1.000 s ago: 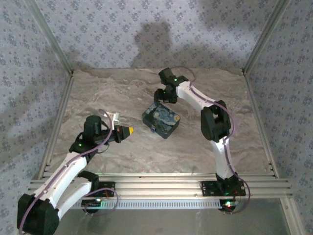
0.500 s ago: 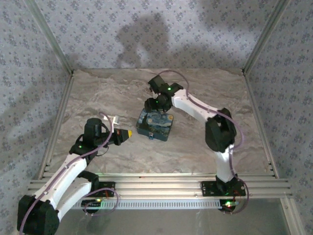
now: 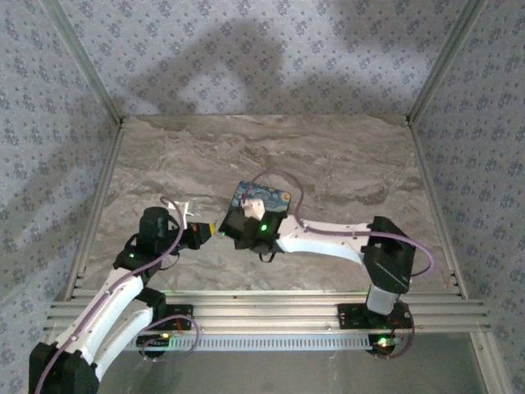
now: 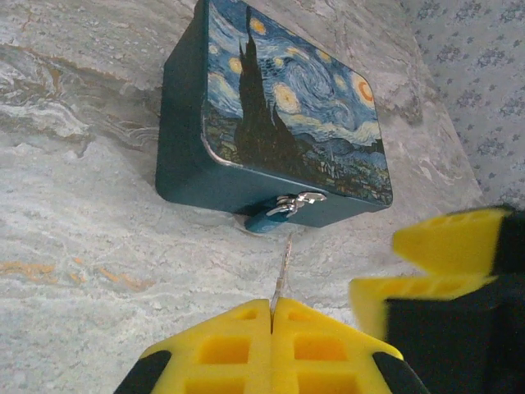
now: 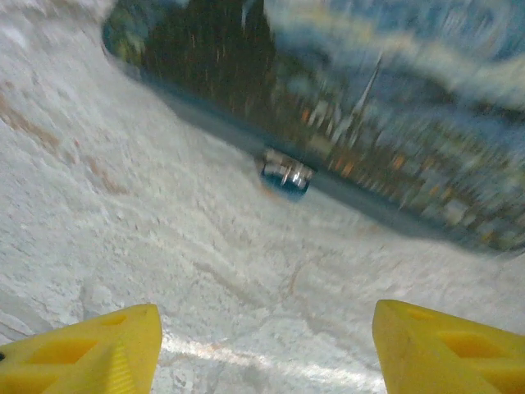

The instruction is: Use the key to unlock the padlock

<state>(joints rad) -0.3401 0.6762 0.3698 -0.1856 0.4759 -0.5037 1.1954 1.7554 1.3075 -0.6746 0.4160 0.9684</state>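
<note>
A: Status on left gripper (image 4: 271, 305)?
B: Pinching key (image 4: 284, 261) between fingers pressed tight together. Pointing tip at padlock (image 4: 272, 215), close but apart.
A: Location of padlock?
B: Hanging off front wall of starry-print box (image 4: 287, 115), in middle of table (image 3: 353, 164), facing both grippers.
A: And right gripper (image 5: 262, 349)?
B: Holding nothing, with fingers spread wide. Hovering low over table just beside left gripper, aimed at same padlock.
</note>
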